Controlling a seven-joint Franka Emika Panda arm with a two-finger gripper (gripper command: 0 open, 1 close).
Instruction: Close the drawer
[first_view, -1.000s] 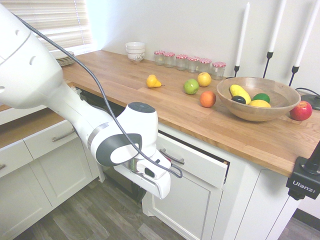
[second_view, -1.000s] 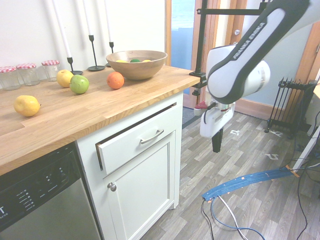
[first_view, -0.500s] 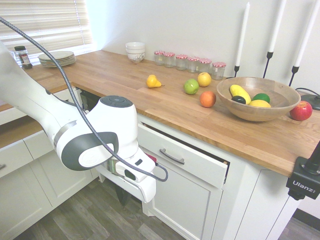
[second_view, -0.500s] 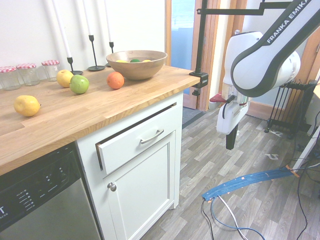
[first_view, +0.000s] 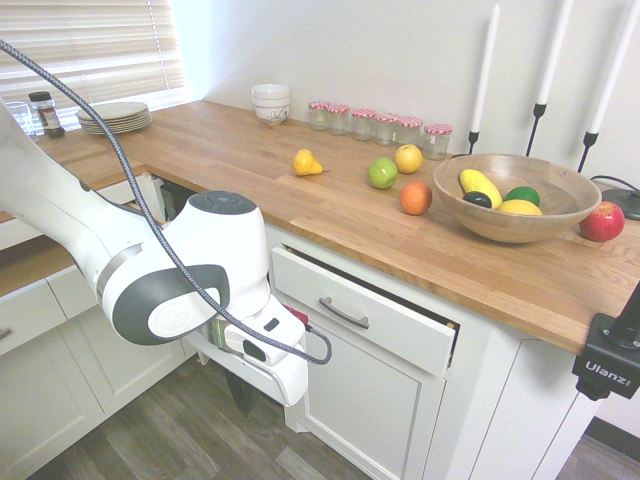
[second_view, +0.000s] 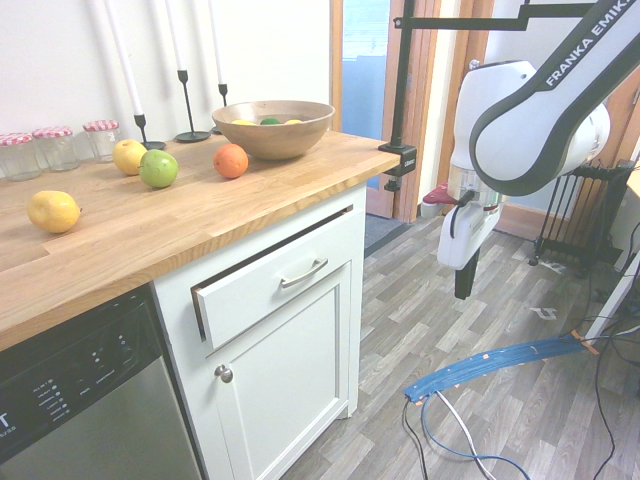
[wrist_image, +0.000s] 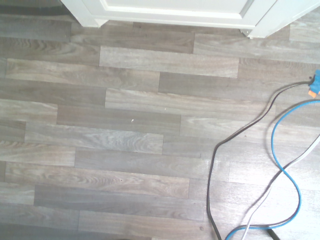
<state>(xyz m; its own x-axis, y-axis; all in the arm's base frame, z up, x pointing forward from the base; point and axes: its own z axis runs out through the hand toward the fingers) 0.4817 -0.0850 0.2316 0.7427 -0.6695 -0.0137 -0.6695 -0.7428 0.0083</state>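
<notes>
First exterior view: the drawer (first_view: 365, 322) stood slightly open under the tabletop (first_view: 300, 200) edge. Second exterior view: clear floor (second_view: 480, 330) separated drawer from the end effector (second_view: 462, 288), which pointed straight down, closed and empty. Wrist view: floor, cables and the cabinet's base.

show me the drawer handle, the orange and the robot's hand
drawer handle (second_view: 304, 272), second exterior view, middle of the bar.
orange (second_view: 231, 160), second exterior view, its front.
hand (second_view: 464, 288), second exterior view, between its fingertips.
</notes>
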